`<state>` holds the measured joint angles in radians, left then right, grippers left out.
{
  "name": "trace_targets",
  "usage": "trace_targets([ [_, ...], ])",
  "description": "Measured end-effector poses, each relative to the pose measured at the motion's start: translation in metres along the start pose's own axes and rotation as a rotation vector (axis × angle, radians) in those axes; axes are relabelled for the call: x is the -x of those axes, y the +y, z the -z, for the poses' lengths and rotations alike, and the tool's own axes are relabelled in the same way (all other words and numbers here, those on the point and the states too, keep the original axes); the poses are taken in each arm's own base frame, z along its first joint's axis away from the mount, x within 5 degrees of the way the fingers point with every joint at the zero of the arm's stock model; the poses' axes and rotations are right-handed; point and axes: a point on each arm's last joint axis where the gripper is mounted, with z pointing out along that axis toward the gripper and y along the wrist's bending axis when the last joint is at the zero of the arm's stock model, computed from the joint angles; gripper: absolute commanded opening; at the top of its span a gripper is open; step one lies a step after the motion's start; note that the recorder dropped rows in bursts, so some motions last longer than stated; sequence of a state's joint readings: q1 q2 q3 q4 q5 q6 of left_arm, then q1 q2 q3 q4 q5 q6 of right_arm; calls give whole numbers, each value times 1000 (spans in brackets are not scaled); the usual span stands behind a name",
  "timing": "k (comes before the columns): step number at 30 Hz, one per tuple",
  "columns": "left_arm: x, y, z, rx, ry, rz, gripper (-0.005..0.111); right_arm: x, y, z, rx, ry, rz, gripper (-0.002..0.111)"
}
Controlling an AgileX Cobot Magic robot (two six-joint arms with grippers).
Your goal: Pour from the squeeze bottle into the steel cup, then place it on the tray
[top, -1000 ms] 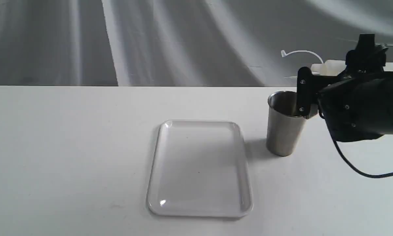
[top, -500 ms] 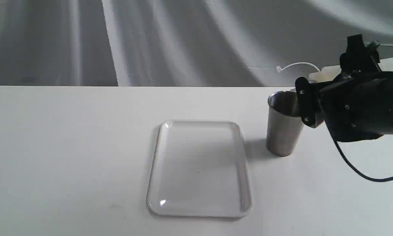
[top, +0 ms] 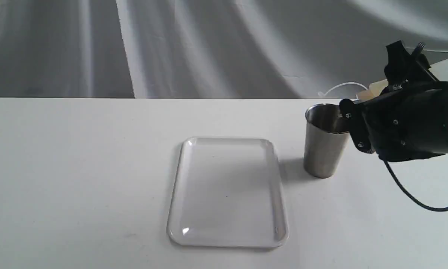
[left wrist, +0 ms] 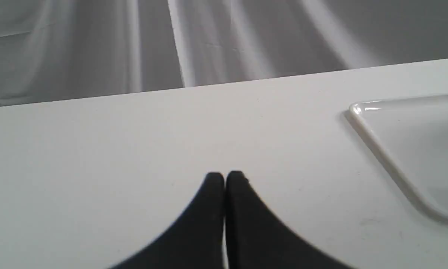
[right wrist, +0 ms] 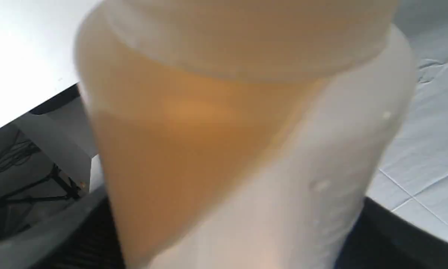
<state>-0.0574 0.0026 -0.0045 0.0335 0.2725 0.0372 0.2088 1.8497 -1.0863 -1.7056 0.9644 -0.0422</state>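
The steel cup [top: 324, 147] stands upright on the table, just right of the white tray [top: 227, 239], which holds nothing. My right gripper [top: 358, 114] is shut on the squeeze bottle [top: 375, 90] and holds it tipped steeply over the cup's far right rim. Its thin cap strap [top: 339, 87] curls just above the rim, and the nozzle is hidden behind the gripper. In the right wrist view the bottle [right wrist: 227, 149] fills the frame, its amber liquid slanted toward the nozzle end. My left gripper [left wrist: 225, 176] is shut and empty, well above bare table, with the tray's corner [left wrist: 362, 112] off to one side.
A grey draped cloth backs the white table [top: 78, 168]. The right arm's black cable [top: 414, 196] hangs down to the table at the far right. The left arm does not show in the exterior view.
My right wrist has rolled further, tipping the bottle more steeply toward the cup. The cap strap has dropped from well above the rim to just over it. Cup and tray have not moved.
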Motion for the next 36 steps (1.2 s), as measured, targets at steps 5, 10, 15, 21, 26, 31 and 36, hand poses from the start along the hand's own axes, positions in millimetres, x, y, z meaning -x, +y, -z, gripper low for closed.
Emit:
trace_targets([
  [5,0,0,0,0,0,0,0,-1,0,0,0,8,29,23],
  [10,0,0,0,0,0,0,0,-1,0,0,1,15,43,23],
  [15,0,0,0,0,0,0,0,-2,0,0,2,21,61,23],
  [21,0,0,0,0,0,0,0,-2,0,0,2,23,63,23],
  [26,0,0,0,0,0,0,0,-2,0,0,2,23,67,23],
  [31,0,0,0,0,0,0,0,-2,0,0,2,23,71,23],
  [36,0,0,0,0,0,0,0,-3,0,0,3,32,102,23],
])
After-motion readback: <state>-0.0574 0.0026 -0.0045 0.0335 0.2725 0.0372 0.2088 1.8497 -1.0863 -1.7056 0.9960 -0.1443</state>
